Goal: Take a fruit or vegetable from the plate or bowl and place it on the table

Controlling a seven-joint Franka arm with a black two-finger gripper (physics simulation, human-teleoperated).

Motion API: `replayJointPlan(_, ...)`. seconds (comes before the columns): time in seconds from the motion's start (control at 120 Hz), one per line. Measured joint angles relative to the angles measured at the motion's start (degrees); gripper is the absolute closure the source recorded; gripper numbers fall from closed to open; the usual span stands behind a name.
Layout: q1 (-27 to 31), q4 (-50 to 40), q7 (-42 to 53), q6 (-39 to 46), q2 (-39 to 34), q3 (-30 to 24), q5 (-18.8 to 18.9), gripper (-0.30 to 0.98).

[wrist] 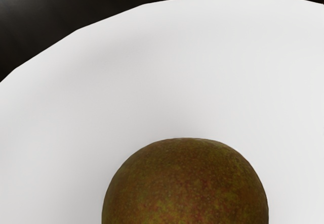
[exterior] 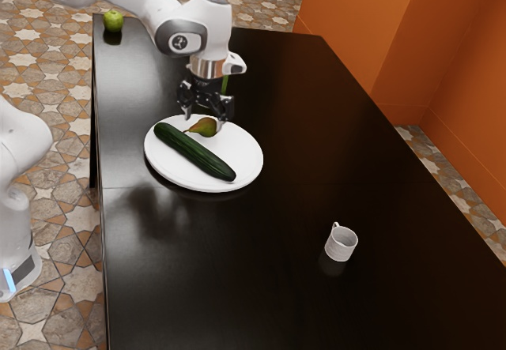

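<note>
My gripper (exterior: 204,121) hangs low over the plate (exterior: 247,157), and its fingers stand apart, with the pear (exterior: 206,126) under and between them. The pear lies on the plate, tipped on its side, its rounded body beneath my hand. I judge the step in hand to be the last bit of lowering before the grasp.

To do it well, I should come straight down and slowly, so that the fingertips pass on either side of the fat part of the pear and stop just above the china. The narrow stem end would make a poor hold; closing there could squeeze the fruit out or roll it. The cucumber (exterior: 194,152) lies just beside the pear, so I need to watch that neither finger lands on it or shoves it as I close.

I would close gently and evenly, since a round, smooth body may turn if one finger meets it first. Then I should lift straight up until the pear is above the cucumber and the rim, and carry it sideways to the table (exterior: 308,137) beyond the plate, well apart from the mug (exterior: 341,243).
</note>
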Motion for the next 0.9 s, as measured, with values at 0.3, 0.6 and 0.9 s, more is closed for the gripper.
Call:
replayJointPlan(0.3, -0.38, -0.01, 0.86, 0.7, 0.52, 0.47, 0.7, 0.0)
replayJointPlan(0.6, -0.38, 0.03, 1.35, 0.9, 1.01, 0.48, 0.93, 0.13)
replayJointPlan(0.9, -5.62, 0.36, 1.69, 1.15, 1.02, 7.52, 1.11, 0.18)
